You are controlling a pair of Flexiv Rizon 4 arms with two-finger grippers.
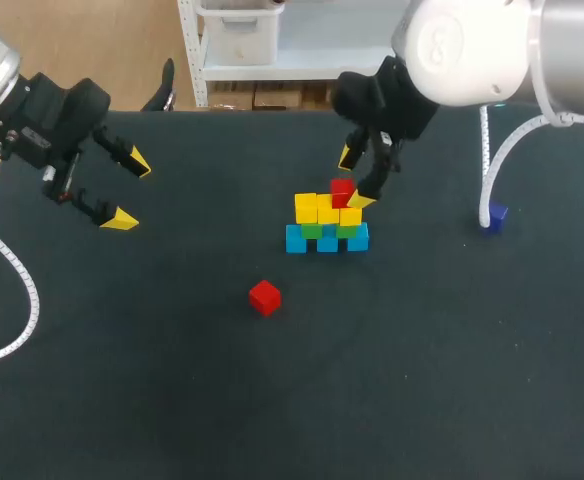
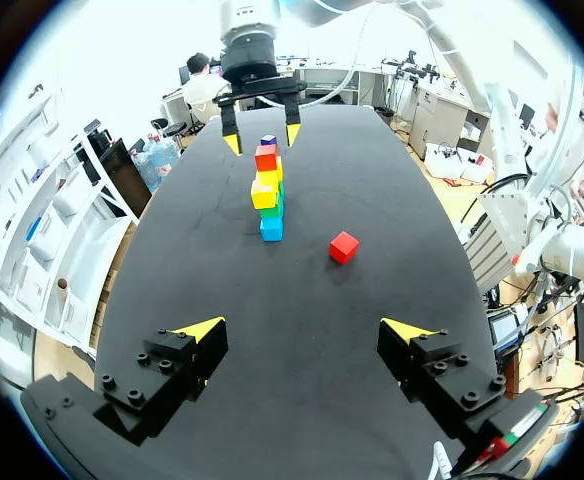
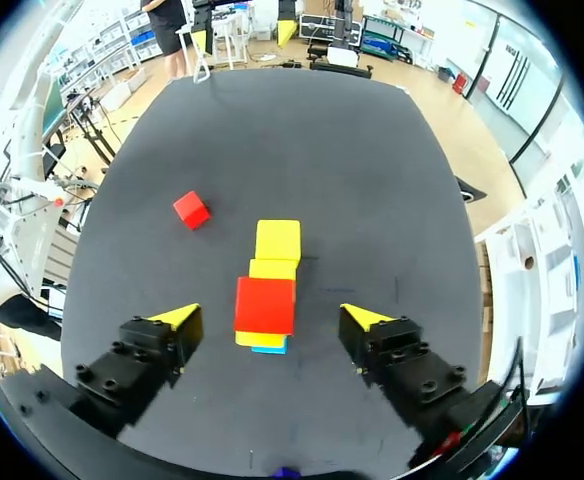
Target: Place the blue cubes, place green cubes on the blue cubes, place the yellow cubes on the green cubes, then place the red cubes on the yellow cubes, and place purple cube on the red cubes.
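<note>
The right pincer [image 1: 353, 178] is wide apart around a red cube [image 1: 341, 187] sitting on the yellow cubes [image 1: 317, 209], mid-frame. The left pincer [image 1: 130, 190], upper left, is apart too. A loose red cube [image 1: 264, 297] lies lower on the table [image 1: 172, 380]. The purple cube [image 1: 496, 214] sits at the right.

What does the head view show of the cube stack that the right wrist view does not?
Head view only: the layers from the side, with green cubes between the blue cubes and the yellow cubes. Right wrist view only: from above, the table shows on both sides between the top red cube and the fingers of the open right gripper; green is hidden. Both: the yellow cubes, the top red cube and the loose red cube.
</note>
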